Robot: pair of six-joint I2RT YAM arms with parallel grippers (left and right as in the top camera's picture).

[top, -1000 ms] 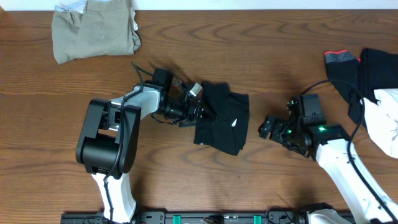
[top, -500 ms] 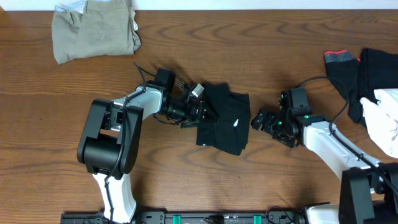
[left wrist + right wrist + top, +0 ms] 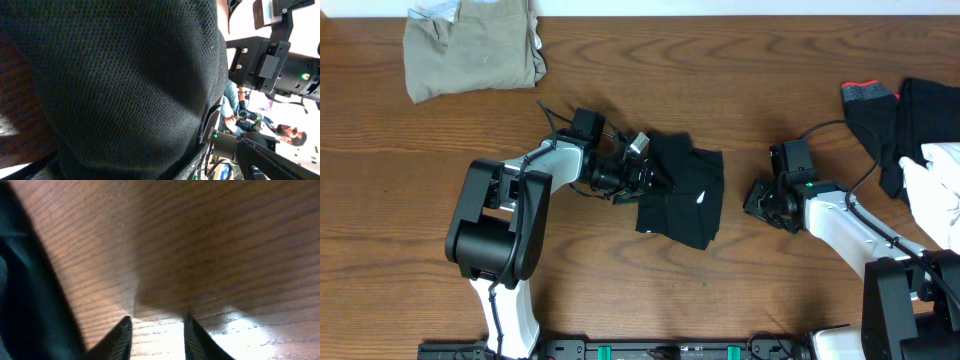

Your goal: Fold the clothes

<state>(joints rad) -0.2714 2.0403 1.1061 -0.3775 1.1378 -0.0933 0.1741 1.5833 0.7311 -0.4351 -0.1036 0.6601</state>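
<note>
A black garment (image 3: 682,195) lies folded in a rough square at the middle of the table. My left gripper (image 3: 640,170) is at its left edge, jaws spread wide around the cloth's border. In the left wrist view black mesh fabric (image 3: 125,85) covers the left and middle of the picture and hides the fingers. My right gripper (image 3: 757,198) hovers low over bare wood just right of the garment, apart from it. In the right wrist view my right gripper (image 3: 157,327) shows a narrow gap with only wood between the fingertips (image 3: 124,330). Dark cloth (image 3: 20,295) runs along that view's left edge.
A folded khaki garment (image 3: 470,45) lies at the back left corner. At the right edge sits a pile with a black piece (image 3: 920,110), a grey and red piece (image 3: 868,95) and a white piece (image 3: 942,190). The right arm's cable (image 3: 860,180) trails toward the pile.
My right gripper reached left toward the black garment, then drew back a little to the right, and its jaws narrowed from wide. The left arm and the garment barely shifted.
</note>
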